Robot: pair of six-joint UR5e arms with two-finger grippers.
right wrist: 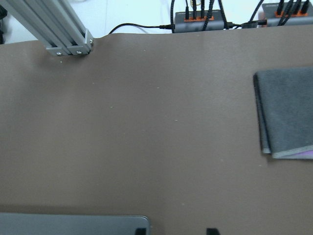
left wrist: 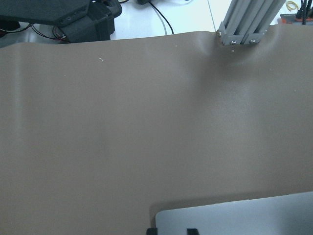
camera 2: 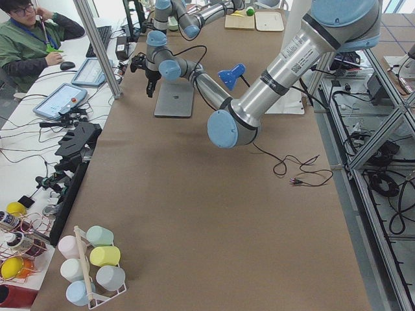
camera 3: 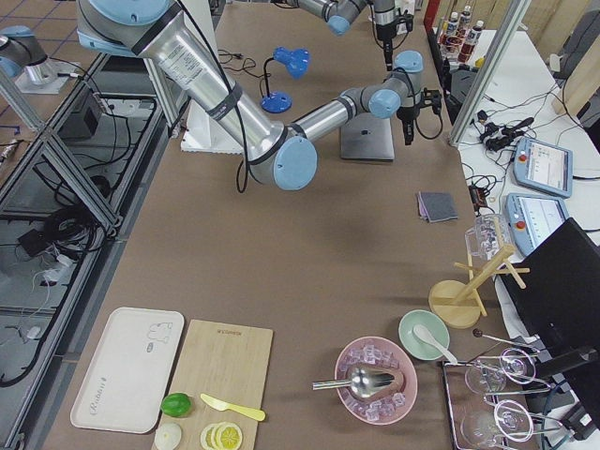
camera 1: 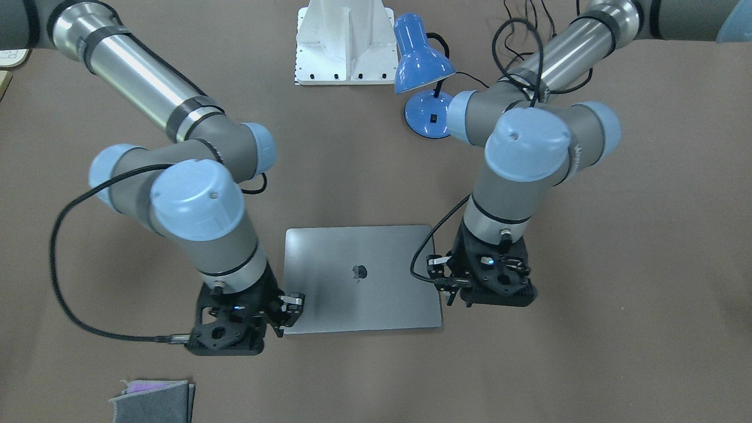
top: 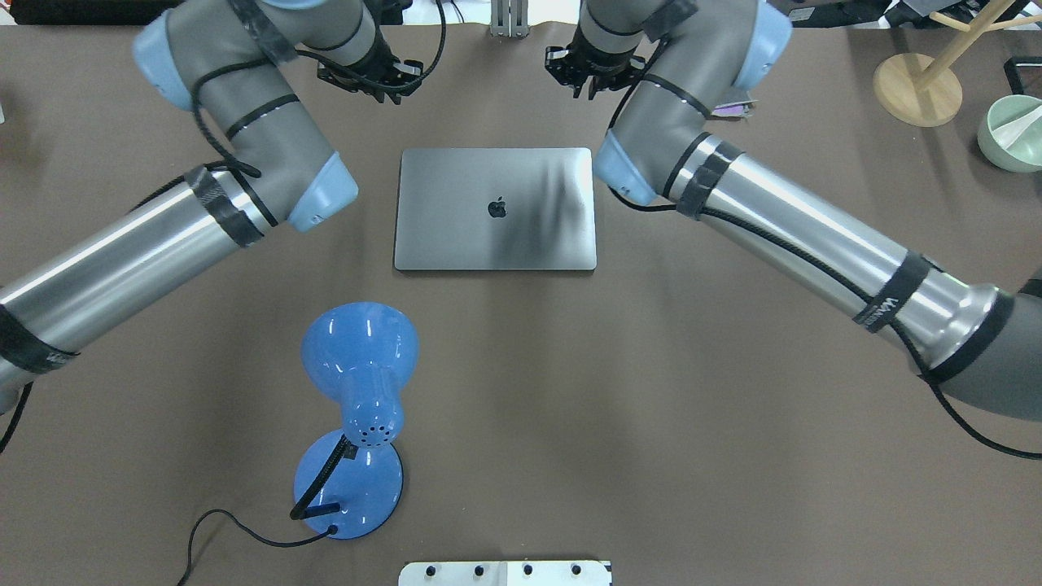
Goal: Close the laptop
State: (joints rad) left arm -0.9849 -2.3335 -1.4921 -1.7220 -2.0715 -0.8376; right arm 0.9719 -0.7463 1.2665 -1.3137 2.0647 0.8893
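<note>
Brown table [top: 651, 407], centre: laptop [top: 495, 236] flat, lid already down, long axis left-right. Left gripper [top: 370, 81] and right gripper [top: 588, 81] flank its far corners, equally near, fingers slightly parted, holding nothing. Closing looks done.

a slim silver-grey metal laptop [top: 495, 208] lies flat, lid down, near the middle of the brown table [top: 651, 407]. the left gripper [camera 1: 447, 288] is just beside the laptop's far corner on the robot's left, the right gripper [camera 1: 286, 314] just beside its far corner on the right. a blue metal desk lamp [top: 358, 382] stands between laptop and robot, toward the left arm's side. a white metal base plate [camera 1: 345, 44] sits behind the lamp. a small grey felt pouch [camera 1: 154, 400] lies beyond the right gripper.
</note>
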